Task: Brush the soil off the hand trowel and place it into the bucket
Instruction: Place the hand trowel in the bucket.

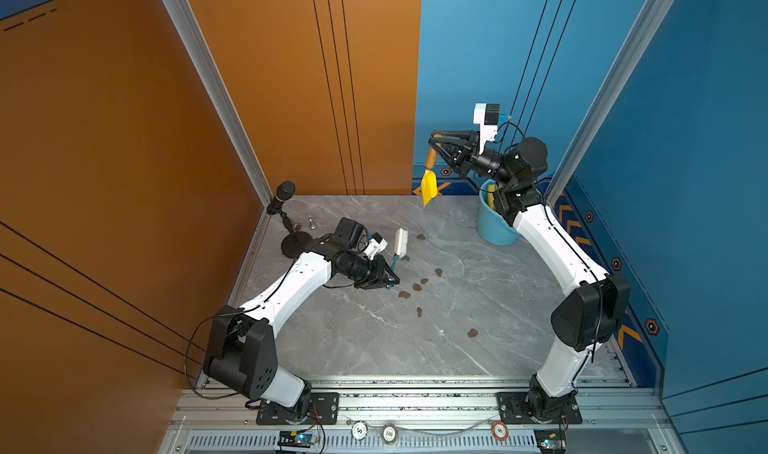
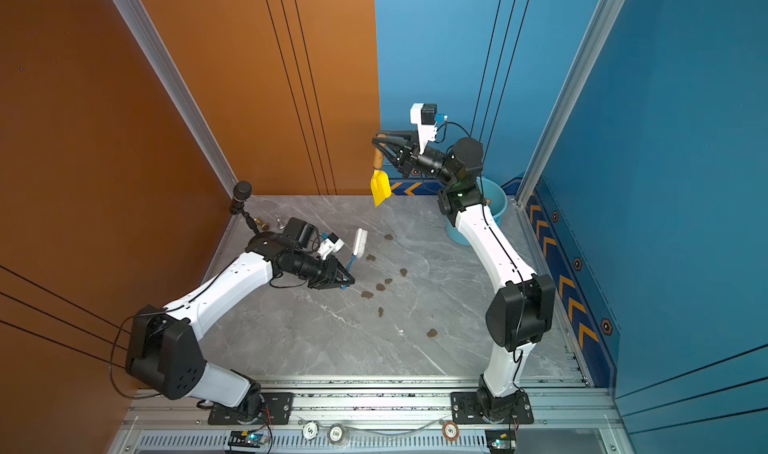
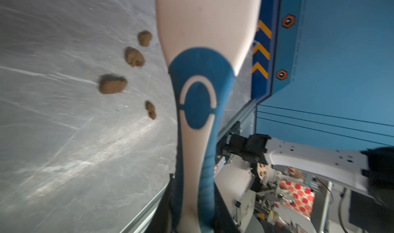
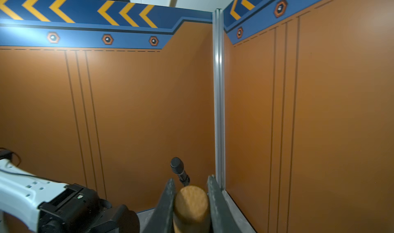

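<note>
– Trowel (image 1: 429,184) hangs in the air in both top views: wooden handle up, yellow blade down. Do we agree?
– We do. The right pincer (image 1: 433,139) is clenched on the handle's upper end. The trowel (image 2: 380,188) is raised over the far part of the table (image 1: 374,339), near the bucket (image 1: 494,227) but outside it.
– And the bucket (image 2: 498,209) itself?
– We see it upright in the far corner, partly behind the right arm.
– The soil (image 1: 404,294)?
– Scattered lumps on the table, between the two arms. The left pincer (image 1: 394,282) sits low beside them, grasping the blue end of the brush (image 1: 400,246), whose white head points toward the far wall. Whether the brush touches the table we cannot tell.
– What do we get from the left wrist view?
– A blurred look along the white-and-blue handle of the brush (image 3: 196,114), which runs out from between the jaws. Four pieces of soil (image 3: 113,86) lie on the table (image 3: 64,146) beside it.
– And from the right wrist view?
– Two dark fingers (image 4: 167,202) press on either side of the rounded wooden end of the trowel (image 4: 190,204). Beyond them we see a microphone (image 4: 179,168) against the orange wall.
</note>
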`<action>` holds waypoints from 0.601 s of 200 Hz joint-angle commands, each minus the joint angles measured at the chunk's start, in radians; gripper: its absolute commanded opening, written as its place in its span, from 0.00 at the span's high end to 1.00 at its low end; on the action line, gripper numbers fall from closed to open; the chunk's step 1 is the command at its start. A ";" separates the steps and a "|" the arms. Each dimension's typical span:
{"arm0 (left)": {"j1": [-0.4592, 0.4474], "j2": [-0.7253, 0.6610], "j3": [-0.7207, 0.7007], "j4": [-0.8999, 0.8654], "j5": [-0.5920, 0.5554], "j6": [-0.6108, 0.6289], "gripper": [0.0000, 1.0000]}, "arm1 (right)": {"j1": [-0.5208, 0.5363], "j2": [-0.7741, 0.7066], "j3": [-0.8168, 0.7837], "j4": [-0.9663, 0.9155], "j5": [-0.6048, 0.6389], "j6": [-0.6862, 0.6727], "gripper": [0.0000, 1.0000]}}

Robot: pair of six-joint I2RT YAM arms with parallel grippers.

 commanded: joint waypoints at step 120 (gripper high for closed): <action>-0.202 0.269 0.278 -0.016 -0.491 0.065 1.00 | -0.284 0.111 -0.041 -0.318 0.980 -0.423 0.94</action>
